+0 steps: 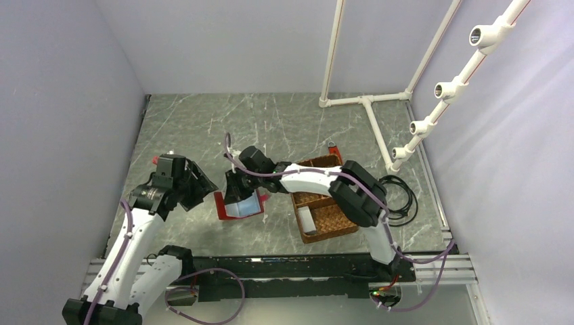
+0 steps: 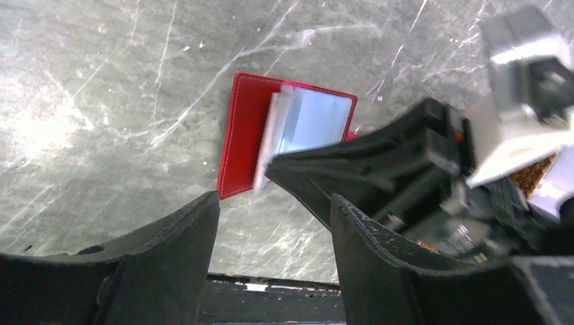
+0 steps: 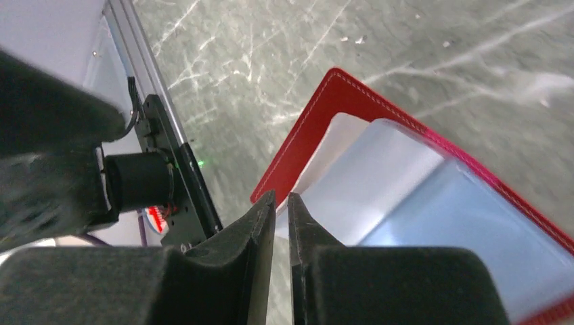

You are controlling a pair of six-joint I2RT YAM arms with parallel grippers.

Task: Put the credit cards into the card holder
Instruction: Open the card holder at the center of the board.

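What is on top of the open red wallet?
Only its own pale plastic sleeves. The right gripper covers part of the wallet, so they cannot be seen in full.

— Left arm (image 1: 135, 230)?
— Elbow bent, forearm raised. Left gripper (image 2: 273, 202) angled down at the table, fingers wide apart.
— Right arm (image 1: 311, 179)?
— Extends leftward, low. Right gripper (image 3: 281, 200) points down, fingers almost together, only a thin slit.
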